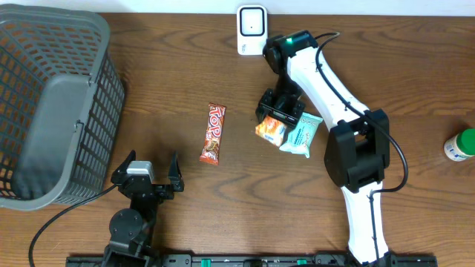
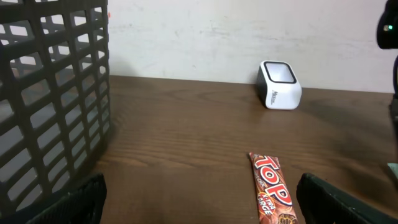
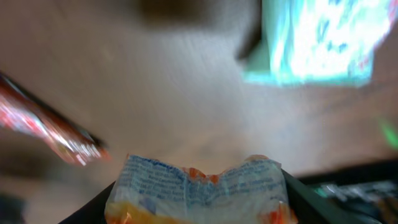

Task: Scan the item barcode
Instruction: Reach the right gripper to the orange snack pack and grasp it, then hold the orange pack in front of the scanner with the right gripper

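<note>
My right gripper (image 1: pixel 277 116) is shut on an orange and white snack packet (image 1: pixel 270 130), held just above the table below the white barcode scanner (image 1: pixel 251 30). In the right wrist view the crumpled packet (image 3: pixel 199 190) fills the gap between both fingers, its printed back facing the camera. A teal packet (image 1: pixel 302 136) lies beside it on the right. A red Top chocolate bar (image 1: pixel 213 133) lies left of it on the table. My left gripper (image 1: pixel 152 169) stands open and empty near the front edge, with the bar (image 2: pixel 272 190) ahead between its fingers (image 2: pixel 336 199).
A large grey plastic basket (image 1: pixel 52 104) fills the left side of the table. A green-capped bottle (image 1: pixel 462 144) stands at the far right edge. The scanner (image 2: pixel 279 84) sits against the back wall.
</note>
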`<action>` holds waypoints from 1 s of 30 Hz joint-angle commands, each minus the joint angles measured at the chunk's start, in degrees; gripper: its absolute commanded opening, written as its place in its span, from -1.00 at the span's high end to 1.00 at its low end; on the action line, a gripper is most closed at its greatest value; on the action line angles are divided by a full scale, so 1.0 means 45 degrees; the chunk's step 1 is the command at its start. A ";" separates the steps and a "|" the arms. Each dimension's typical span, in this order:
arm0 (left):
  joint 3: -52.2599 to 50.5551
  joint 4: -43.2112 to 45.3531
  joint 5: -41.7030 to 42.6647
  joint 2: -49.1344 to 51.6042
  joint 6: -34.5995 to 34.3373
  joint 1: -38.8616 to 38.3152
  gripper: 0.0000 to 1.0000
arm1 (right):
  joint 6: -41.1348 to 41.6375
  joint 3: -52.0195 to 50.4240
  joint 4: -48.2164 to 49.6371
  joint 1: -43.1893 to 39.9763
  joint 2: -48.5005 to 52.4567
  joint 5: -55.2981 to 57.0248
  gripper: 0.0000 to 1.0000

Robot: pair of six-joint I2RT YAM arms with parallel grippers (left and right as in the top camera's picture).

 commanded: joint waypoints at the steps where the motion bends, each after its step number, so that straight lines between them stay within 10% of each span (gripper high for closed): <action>1: -0.0345 -0.0282 -0.0257 -0.0083 0.0165 -0.0049 -0.96 | -0.3079 0.0155 -0.0675 -0.0029 -0.0015 -0.1457 -0.23; 15: -0.0345 -0.0282 -0.0257 -0.0083 0.0165 -0.0049 -0.95 | -0.4148 0.0520 0.0442 0.0053 -0.0015 -0.2195 -0.19; 22: -0.0345 -0.0282 -0.0257 -0.0083 0.0165 -0.0049 -0.96 | -0.4138 0.4274 0.0544 0.0102 -0.0015 -0.0811 -0.09; 30: -0.0345 -0.0282 -0.0257 -0.0083 0.0165 -0.0049 -0.96 | -0.4002 0.5445 0.4697 0.0432 0.0019 0.4537 -0.15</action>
